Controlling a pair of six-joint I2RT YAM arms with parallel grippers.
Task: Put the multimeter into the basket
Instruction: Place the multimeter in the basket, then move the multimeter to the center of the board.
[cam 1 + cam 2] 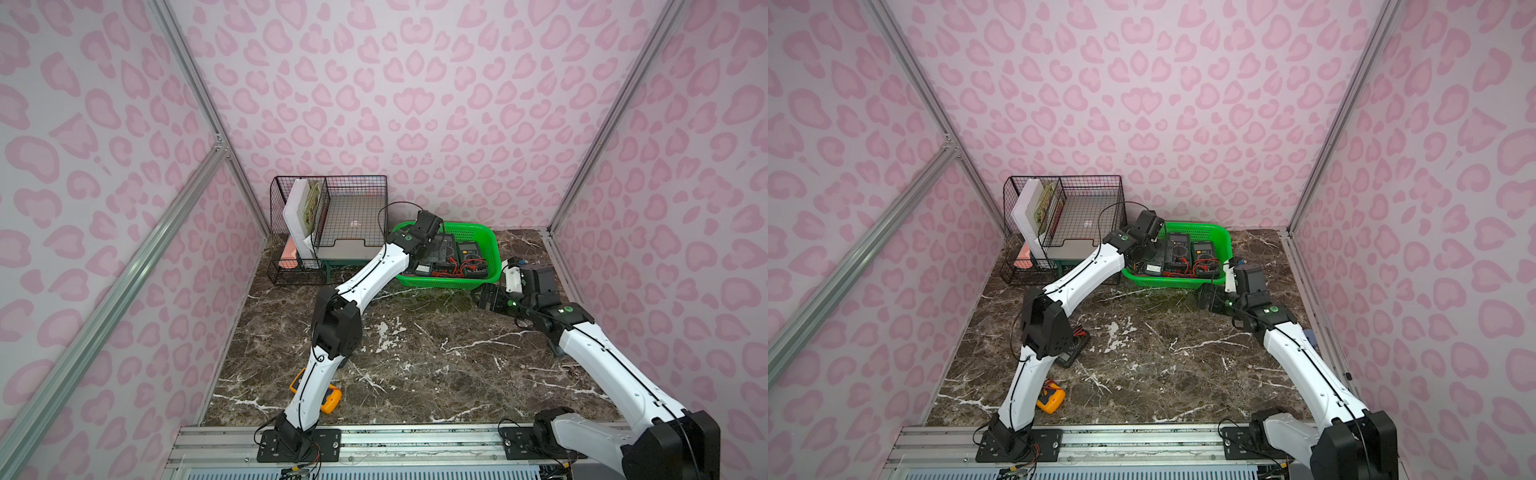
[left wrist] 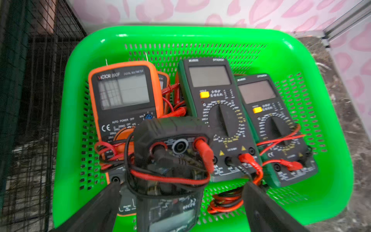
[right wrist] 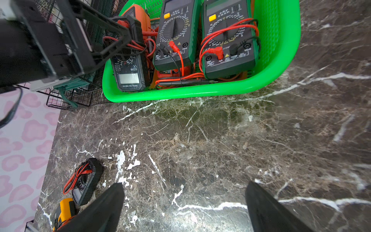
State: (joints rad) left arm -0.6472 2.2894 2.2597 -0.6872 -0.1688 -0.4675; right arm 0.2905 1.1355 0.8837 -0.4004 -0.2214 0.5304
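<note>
L pincer (image 2: 181,183) wide; multimeter (image 2: 170,132) front-to-back, jacks (image 2: 178,146) twd rear.

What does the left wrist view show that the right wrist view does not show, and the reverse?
Only the left wrist view: the whole display of the orange multimeter and the far wall of the basket. Only the right wrist view: a dark multimeter with red leads and a yellow multimeter, both lying on the marble table, and the open right fingers. Both: the basket, with the black multimeter and two green-edged multimeters inside it.
</note>
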